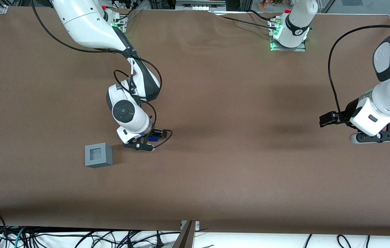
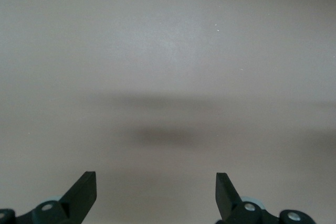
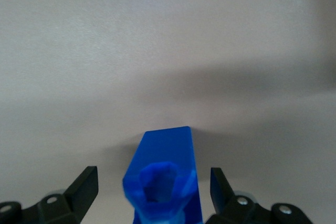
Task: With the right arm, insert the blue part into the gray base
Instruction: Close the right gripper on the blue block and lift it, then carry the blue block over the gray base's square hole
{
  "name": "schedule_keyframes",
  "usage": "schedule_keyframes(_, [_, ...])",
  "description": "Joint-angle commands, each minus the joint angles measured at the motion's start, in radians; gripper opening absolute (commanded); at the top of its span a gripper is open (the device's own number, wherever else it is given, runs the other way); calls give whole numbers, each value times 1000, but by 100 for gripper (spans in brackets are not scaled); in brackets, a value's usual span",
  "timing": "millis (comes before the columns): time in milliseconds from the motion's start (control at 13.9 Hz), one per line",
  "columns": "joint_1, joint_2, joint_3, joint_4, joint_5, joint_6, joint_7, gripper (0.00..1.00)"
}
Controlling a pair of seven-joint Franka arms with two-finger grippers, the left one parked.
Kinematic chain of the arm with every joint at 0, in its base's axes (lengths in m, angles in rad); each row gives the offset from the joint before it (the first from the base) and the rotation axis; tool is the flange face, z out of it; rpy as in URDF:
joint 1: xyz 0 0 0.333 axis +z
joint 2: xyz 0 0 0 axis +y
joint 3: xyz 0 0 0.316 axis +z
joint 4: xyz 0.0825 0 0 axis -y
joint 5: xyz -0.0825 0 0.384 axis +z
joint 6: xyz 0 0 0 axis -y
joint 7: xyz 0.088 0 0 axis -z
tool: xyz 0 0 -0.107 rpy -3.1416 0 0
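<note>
Blue part (image 3: pixel 167 174) btwn open gripper (image 3: pixel 154 192) fingers, untouched.

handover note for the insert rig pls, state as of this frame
Gripper: above the table beside the gray base, fingers open on either side of the blue part, gaps visible on both sides, so not clamped.
Blue part: on the table between the fingers, not lifted.
Gray base: on the table, beside the gripper and slightly nearer the front camera; the square recess in its top is empty.
Done: right arm is lined up over the part.
Left: close on the part, lift, carry it over the base, seat it in the recess.
</note>
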Motion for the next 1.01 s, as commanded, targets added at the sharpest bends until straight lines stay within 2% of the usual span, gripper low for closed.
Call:
schedule_keyframes(0, [6,-25,-6,-25,-7,15,9,77])
schedule_keyframes(72, [5,-28,-8,-21,-9,12,1,71])
schedule_keyframes(360, [0,-54,-11,-13,-10,-11,-26,31])
schedule_keyframes(432, [0,-65,-12,-10,-10,-34,-38,25])
schedule_keyframes(576, [-5,-92,-47,28,-10,-128,-116,23])
schedule_keyframes(719, [-14,-115,-110,85,-3,-254,-280,23])
schedule_keyframes(935, [-84,-125,-172,128,8,-347,-527,24])
